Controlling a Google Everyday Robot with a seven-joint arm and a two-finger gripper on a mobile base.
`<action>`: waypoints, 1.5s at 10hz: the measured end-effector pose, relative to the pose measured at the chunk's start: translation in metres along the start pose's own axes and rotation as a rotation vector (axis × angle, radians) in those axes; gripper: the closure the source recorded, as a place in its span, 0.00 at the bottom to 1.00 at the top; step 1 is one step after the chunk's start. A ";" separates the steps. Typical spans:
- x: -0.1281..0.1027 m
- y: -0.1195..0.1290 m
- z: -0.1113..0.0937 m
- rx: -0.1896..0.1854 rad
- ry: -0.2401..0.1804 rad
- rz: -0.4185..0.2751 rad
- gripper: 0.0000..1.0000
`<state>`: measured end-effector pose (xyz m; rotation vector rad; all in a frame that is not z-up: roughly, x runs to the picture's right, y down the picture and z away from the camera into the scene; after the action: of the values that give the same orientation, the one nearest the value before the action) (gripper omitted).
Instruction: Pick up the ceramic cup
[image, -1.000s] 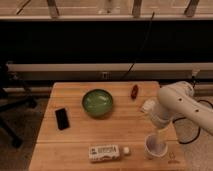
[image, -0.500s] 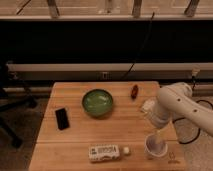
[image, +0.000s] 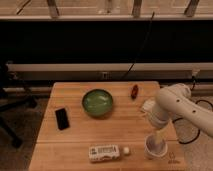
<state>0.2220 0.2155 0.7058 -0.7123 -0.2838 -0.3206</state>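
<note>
**Grasp stage, ceramic cup.** The claw (image: 159, 137) hangs from the white arm (image: 172, 107) directly over the ceramic cup (image: 151, 149), with its tip still a little above the rim. How wide it stands, and whether it has hold of anything, cannot be told.

To do the step well, the claw should probably take one wall of the cup squarely and deep enough not to slip. It should close gently, since glazed ceramic is likely smooth and hard. The lift is best run straight up, because a sideways nudge so near the edge might tip the cup off.

The cup stands upright near the front right corner of the bench (image: 75, 136). It is small, white and cylindrical, with a pale lavender cast inside, and is far smaller than the green bowl (image: 97, 103) at mid-bench.
</note>
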 end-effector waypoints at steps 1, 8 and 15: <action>-0.002 0.008 0.006 -0.007 -0.006 -0.006 0.20; -0.006 0.016 0.021 -0.007 -0.005 -0.034 0.64; -0.004 0.006 0.004 -0.023 -0.031 -0.053 1.00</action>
<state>0.2200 0.2237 0.7036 -0.7333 -0.3289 -0.3637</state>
